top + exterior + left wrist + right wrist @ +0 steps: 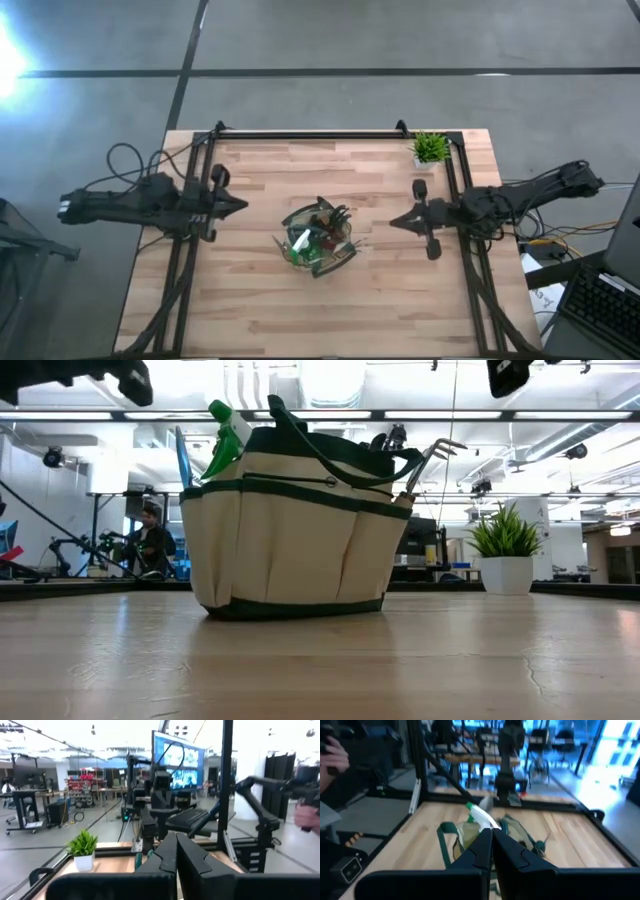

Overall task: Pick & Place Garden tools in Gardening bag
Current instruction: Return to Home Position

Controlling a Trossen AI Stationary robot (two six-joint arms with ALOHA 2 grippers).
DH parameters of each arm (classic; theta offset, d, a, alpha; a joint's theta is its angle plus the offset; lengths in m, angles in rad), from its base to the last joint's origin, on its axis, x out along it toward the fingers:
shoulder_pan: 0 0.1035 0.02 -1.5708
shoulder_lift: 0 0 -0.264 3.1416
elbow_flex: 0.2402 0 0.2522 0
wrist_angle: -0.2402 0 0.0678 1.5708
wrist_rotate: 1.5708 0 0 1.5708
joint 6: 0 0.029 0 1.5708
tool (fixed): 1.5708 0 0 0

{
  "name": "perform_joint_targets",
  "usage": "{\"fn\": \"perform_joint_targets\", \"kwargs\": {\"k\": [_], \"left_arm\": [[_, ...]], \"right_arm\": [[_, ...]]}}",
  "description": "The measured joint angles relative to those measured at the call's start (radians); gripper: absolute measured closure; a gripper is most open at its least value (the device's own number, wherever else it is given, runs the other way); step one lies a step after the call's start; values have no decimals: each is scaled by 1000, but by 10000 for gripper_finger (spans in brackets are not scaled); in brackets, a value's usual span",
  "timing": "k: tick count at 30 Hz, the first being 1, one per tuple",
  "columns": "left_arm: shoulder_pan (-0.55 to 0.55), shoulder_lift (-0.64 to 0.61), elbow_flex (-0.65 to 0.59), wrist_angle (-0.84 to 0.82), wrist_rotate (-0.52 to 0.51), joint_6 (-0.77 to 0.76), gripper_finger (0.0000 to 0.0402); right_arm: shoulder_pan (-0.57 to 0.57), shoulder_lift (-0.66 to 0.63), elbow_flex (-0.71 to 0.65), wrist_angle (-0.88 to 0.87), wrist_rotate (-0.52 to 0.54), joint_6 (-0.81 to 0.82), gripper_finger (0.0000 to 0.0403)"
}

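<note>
**Now, the gardening bag point(290, 530) stands packed**

Inside the bag's mouth, the garden tools stick up past the dark green rim. A green spray bottle point(228, 430) with a white nozzle leans out at one side. The bent tines of the rake point(438, 452) poke out at the opposite side. Dark handles show between them, too tangled to tell apart. The bag's thin loop handles droop across the load. The bag itself stands upright on the wooden table point(260, 310), about at its middle.

A little way out from the bag, on its left, the left gripper point(240, 205) hangs in the air and points toward it without touching. Its fingers are pressed together with nothing between them. On the bag's other side the right gripper point(393, 222) faces it in the same way, fingers closed on nothing and clear of the fabric. In the low view both sit higher than the bag's rim.

Farther from the bag, a small potted plant point(430, 150) stands near the table's far right corner, well apart from it. Beyond the bag and past the table edge, a person point(150, 540) sits among workbenches in the room.
</note>
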Motion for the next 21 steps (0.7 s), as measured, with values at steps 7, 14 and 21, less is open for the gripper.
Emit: {"fn": "perform_joint_targets", "kwargs": {"k": [7, 14, 21], "left_arm": [[0, -84, -91, 5, -14, -20, 394], [0, -148, -204, 4, -129, -47, 395], [0, -206, -290, 0, -142, -75, 394]], "right_arm": [[0, -95, -123, 103, -3, -23, 394], [-3, -154, -242, 249, 0, -95, 394], [-8, -185, -370, 365, 9, -204, 394]]}}
